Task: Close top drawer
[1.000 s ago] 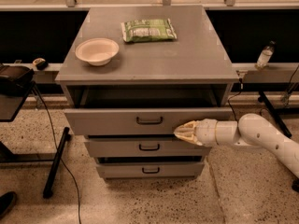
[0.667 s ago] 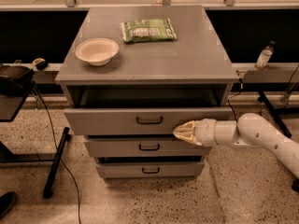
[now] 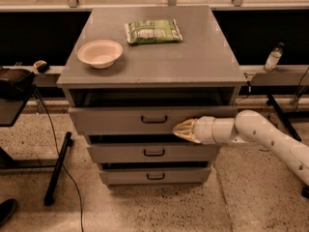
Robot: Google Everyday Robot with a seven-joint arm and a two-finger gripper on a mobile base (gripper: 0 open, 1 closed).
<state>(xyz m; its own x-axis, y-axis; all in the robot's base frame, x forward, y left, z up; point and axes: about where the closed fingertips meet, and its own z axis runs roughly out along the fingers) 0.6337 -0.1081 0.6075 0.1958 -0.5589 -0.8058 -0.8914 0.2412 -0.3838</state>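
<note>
The top drawer (image 3: 111, 121) of the grey cabinet stands a little way out, with a dark gap showing above its flat front panel. Its small black handle (image 3: 154, 119) sits at the panel's centre. My gripper (image 3: 176, 130) reaches in from the right on a white arm. It is shut, and its tip rests against the lower right part of the drawer's front, right of and just below the handle. It holds nothing.
A white bowl (image 3: 100, 53) and a green bag (image 3: 153, 31) lie on the cabinet top (image 3: 203, 62). The middle drawer (image 3: 120, 153) and bottom drawer (image 3: 125, 176) sit below. A black stand (image 3: 14, 83) with cables is at the left, and a bottle (image 3: 273, 58) is on the right ledge.
The gripper has pushed a little further in against the drawer front, and the gap above the top drawer looks slightly narrower.
</note>
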